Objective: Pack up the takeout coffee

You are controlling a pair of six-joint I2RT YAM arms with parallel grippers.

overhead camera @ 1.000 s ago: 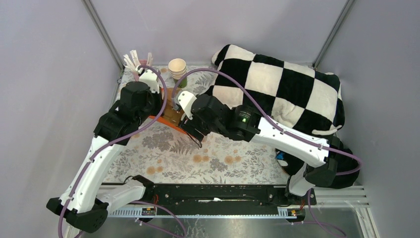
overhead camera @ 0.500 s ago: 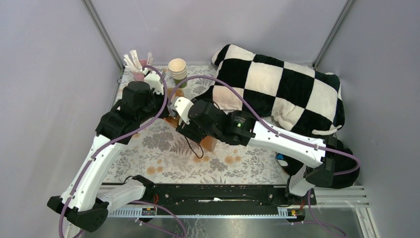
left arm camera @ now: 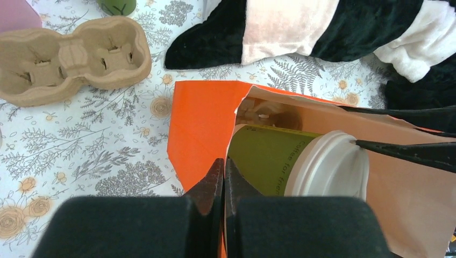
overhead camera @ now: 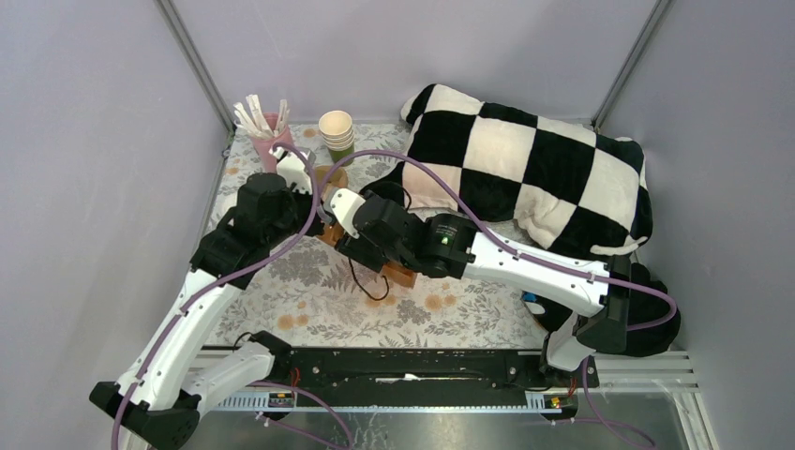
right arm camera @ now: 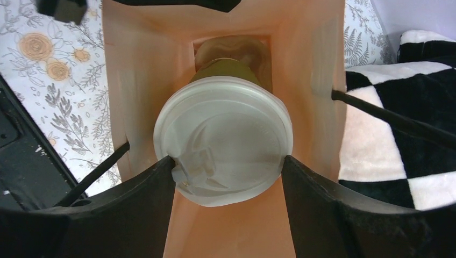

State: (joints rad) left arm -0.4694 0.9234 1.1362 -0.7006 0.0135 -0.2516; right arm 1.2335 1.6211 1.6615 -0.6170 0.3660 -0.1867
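At the mouth of the paper bag [right arm camera: 137, 80], the takeout coffee [right arm camera: 223, 137] is gripped by the right gripper [right arm camera: 227, 161]. Its jaws are spread wide and pressed against opposite sides of the white lid [left arm camera: 333, 164]. The cup's green body is already sunk inside the bag, bottom end first. At the bag's edge, the left gripper [left arm camera: 223, 164] is seen fully closed, apparently pinched on the paper rim. Beyond the bag, a cardboard cup carrier [left arm camera: 75, 56] is laid on the tablecloth [left arm camera: 80, 140]. The cup is judged light and easily crushed, and the lid could pop off. A gentle hold just under the lid's rim is preferred.
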